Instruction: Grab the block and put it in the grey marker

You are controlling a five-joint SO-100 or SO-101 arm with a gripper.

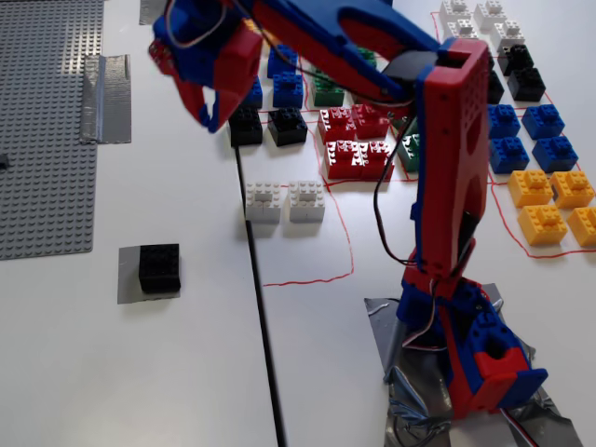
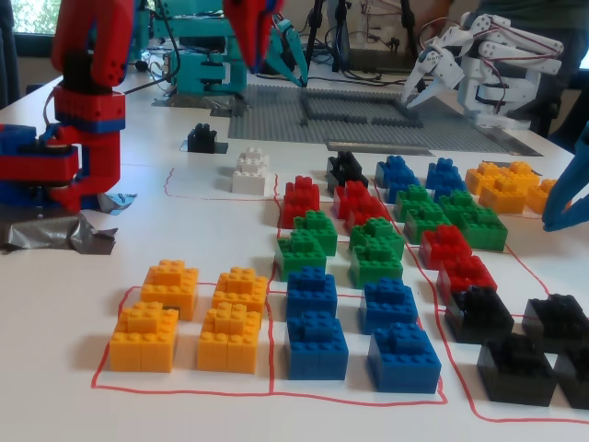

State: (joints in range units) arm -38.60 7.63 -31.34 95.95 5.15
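Note:
The black block (image 1: 159, 267) sits on the grey marker (image 1: 127, 281), a flat grey square on the white table at the lower left of a fixed view. It also shows as a small black brick (image 2: 202, 138) far back left in the other fixed view. My red-and-blue gripper (image 1: 208, 123) hangs above the table, up and to the right of the block, near two other black bricks (image 1: 246, 125). Its jaws are slightly apart and hold nothing. In the other fixed view the gripper (image 2: 279, 74) hangs at the top, well clear of the block.
A large grey studded baseplate (image 1: 47, 121) with a wrinkled tape strip (image 1: 104, 98) lies at the left. Two white bricks (image 1: 284, 201) and sorted red, green, blue, yellow and black bricks in red outlines fill the right. The arm base (image 1: 480, 358) is taped down at the bottom right.

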